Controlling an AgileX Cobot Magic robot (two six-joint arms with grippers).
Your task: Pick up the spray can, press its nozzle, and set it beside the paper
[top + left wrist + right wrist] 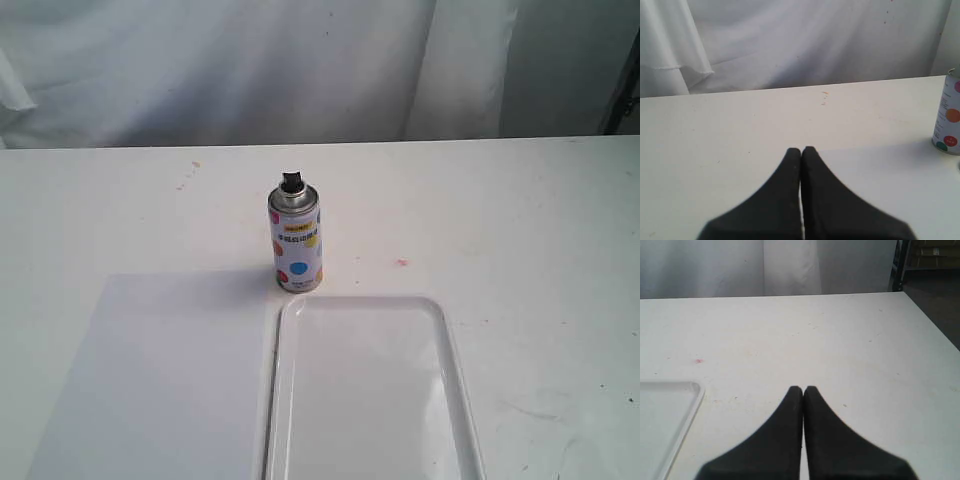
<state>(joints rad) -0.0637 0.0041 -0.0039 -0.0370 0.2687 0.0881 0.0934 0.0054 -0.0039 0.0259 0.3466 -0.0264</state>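
Note:
The spray can (296, 243), white with coloured dots, stands upright on the table just behind the paper's far right corner. Its black nozzle (291, 181) sits on the silver top. The paper (160, 375) lies flat at the front left. In the left wrist view the can (950, 117) shows at the picture's edge, well away from my left gripper (801, 149), which is shut with nothing in it. My right gripper (803, 388) is also shut and empty, over bare table. Neither gripper appears in the exterior view.
A glossy white tray (450, 360) with a raised rim lies right of the paper, its corner (692, 390) in the right wrist view. White curtains hang behind the table. The table's right edge (932, 330) drops to a dark floor.

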